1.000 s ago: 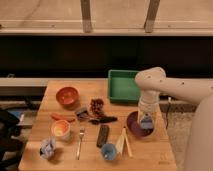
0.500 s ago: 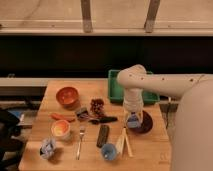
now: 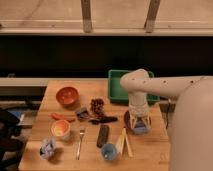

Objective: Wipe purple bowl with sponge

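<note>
Inspecting the counter (image 3: 150, 145), we find the purple bowl (image 3: 128, 121) near its right edge, in front of the green tray (image 3: 116, 85); only a dark maroon rim shows around the arm. We note the claw (image 3: 140, 125) raised over that bowl, fingers closed. A pale blue patch at its tip looks like the sponge (image 3: 141, 129), though we cannot confirm the grip. An orange bowl (image 3: 67, 95) sits well apart, far left.

place: robot test lab or office setup | evidence: wooden bench (image 3: 150, 150) strewn with staged tableware, orange bowl (image 3: 67, 95), fork (image 3: 80, 142), green bin (image 3: 118, 86) | backdrop: dark wall panel below a long window ledge | claw (image 3: 140, 125): white arm, raised over purple bowl (image 3: 129, 120)
</note>
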{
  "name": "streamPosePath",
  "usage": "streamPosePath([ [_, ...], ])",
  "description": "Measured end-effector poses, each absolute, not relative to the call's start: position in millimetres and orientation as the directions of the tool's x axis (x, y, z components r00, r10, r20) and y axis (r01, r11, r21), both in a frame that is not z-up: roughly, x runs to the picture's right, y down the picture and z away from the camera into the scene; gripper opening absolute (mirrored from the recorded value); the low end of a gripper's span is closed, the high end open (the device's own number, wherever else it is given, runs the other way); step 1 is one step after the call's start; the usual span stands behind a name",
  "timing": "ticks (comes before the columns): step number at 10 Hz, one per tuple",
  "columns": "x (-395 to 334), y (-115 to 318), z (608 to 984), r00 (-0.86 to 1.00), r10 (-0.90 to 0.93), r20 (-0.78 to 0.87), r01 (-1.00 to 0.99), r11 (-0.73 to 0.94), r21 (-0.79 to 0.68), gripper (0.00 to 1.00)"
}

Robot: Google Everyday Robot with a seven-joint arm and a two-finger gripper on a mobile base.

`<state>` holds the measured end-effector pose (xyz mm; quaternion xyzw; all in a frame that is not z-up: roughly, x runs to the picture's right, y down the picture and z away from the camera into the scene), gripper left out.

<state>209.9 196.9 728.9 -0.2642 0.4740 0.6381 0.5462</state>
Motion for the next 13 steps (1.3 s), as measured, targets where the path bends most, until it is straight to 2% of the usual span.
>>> streamPosePath([
  [5, 247, 177, 749, -0.284, 0.469, -0.836, -0.939, 0.039, 0.341, 0.09],
  [9, 188, 152, 774, -0.207, 0.509, -0.836, -0.962, 0.05, 0.269, 0.09],
  [13, 165, 164, 766, -0.203, 0.503, -0.84, -0.965, 0.042, 0.258, 0.09],
])
